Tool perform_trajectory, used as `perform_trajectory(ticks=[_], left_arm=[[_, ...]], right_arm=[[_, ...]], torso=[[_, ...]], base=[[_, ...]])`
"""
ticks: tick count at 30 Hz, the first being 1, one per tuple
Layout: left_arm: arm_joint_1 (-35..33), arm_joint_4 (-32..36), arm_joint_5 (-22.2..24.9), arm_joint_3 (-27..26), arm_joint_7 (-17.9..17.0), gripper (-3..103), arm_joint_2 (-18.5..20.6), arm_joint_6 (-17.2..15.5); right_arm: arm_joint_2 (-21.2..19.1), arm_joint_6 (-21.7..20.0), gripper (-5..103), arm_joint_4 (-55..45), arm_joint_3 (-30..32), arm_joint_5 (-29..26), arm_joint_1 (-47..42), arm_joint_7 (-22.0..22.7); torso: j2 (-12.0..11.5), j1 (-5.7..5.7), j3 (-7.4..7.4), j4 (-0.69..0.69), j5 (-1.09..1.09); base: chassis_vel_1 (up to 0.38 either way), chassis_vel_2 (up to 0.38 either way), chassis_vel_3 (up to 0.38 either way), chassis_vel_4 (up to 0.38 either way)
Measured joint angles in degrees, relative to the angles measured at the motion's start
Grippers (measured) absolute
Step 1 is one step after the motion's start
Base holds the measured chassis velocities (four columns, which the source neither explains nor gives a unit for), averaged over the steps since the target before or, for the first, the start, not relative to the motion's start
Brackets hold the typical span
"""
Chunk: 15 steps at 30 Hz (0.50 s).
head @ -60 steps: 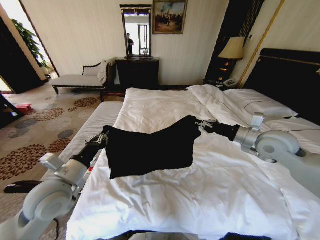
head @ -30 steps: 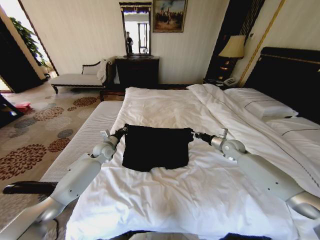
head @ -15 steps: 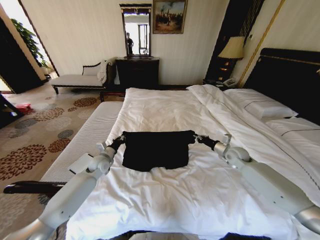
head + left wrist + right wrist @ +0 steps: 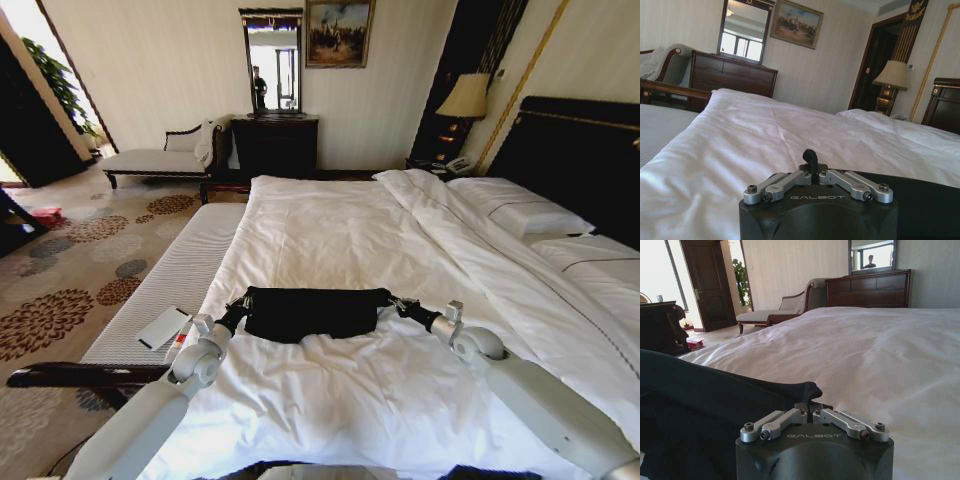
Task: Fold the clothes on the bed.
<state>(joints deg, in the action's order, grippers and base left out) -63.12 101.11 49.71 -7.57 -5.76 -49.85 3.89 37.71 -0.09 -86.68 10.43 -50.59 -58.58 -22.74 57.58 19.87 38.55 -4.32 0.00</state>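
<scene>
The clothes point(image 4: 315, 312) are a black T-shirt lying as a narrow folded band across the white duvet of the bed point(image 4: 330, 230), near its front part. My left gripper point(image 4: 243, 301) is shut on the band's left end. At the other end my right gripper point(image 4: 393, 304) is shut on the fabric. In the left wrist view my left gripper point(image 4: 810, 161) pinches a small tuft of black cloth, and the clothes point(image 4: 925, 200) spread off to one side. The right wrist view has the clothes point(image 4: 705, 405) bunched beside my right gripper point(image 4: 810, 404), which pinches a fold.
A white-striped bench point(image 4: 185, 265) runs along the bed's left side with a flat white object point(image 4: 162, 327) on it. Pillows point(image 4: 520, 212) and a dark headboard point(image 4: 585, 155) are at the right. A lamp point(image 4: 466, 97) and a dresser point(image 4: 275, 145) stand by the far wall.
Both grippers have drawn toward me with the shirt's edge in them. The shirt has gone from a spread-out shape to a square, then to a narrow band.
</scene>
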Motion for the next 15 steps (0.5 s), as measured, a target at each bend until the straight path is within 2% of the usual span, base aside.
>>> perform_trajectory(ticks=[8,15], left_arm=[[-3.4,0.1,-1.2,-2.4,0.8,1,0.2,1.4],[-4.7,0.1,-1.9,-3.3,1.3,1,0.4,2.2]], right_arm=[[2.1,2.9,0,-0.6,0.6,3.8,-2.2,-0.4],[3.2,3.6,0,-0.9,0.3,5.4,-2.8,-0.2]], torso=[[0.0,-0.01,0.00,0.01,0.00],[0.0,-0.01,0.00,0.00,0.00]], base=[[0.000,0.000,0.000,0.000],[0.000,0.000,0.000,0.000]])
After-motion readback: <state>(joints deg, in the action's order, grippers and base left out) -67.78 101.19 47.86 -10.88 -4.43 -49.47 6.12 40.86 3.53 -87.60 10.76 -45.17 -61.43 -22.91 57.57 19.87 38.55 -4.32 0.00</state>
